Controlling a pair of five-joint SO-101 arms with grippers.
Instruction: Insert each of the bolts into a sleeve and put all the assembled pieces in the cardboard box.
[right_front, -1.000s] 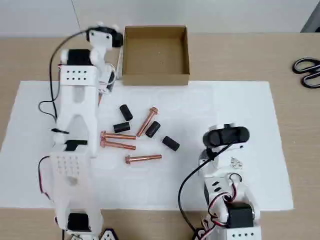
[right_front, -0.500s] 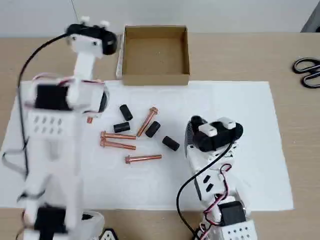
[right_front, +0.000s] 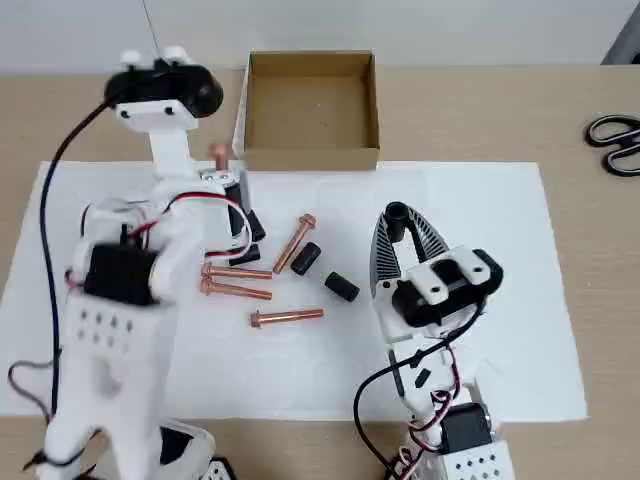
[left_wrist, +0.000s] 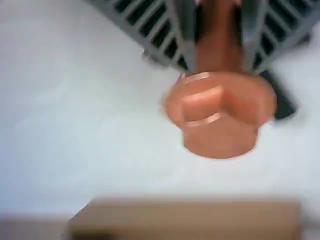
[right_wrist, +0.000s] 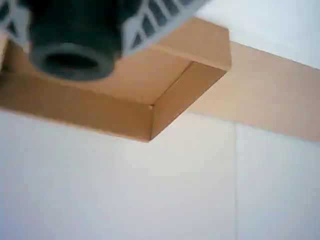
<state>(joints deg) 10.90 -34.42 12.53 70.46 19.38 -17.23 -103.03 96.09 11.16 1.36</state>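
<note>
One bolt (left_wrist: 220, 112) (head outward) clamped in the left pincer (left_wrist: 218, 50), one sleeve (right_wrist: 72, 57) clamped in the right pincer (right_wrist: 74, 30)

White printed shells on both arms, blocky and smooth. Over on the left arm (right_front: 110, 350): black servo blocks, a dotted grid of small holes in the lower plate, red and black wires at the joint, a long black cable (right_front: 46, 210) up to a black wrist camera (right_front: 165, 90). On the right arm (right_front: 445, 420): black camera housing (right_front: 445, 285), thin black lead (right_front: 362, 400), red and white wires near the base. Left gripper (left_wrist: 218, 35) with grey fingers (left_wrist: 145, 25), slotted like grilles. Same grey lattice on the right gripper (right_front: 397, 222).
</note>
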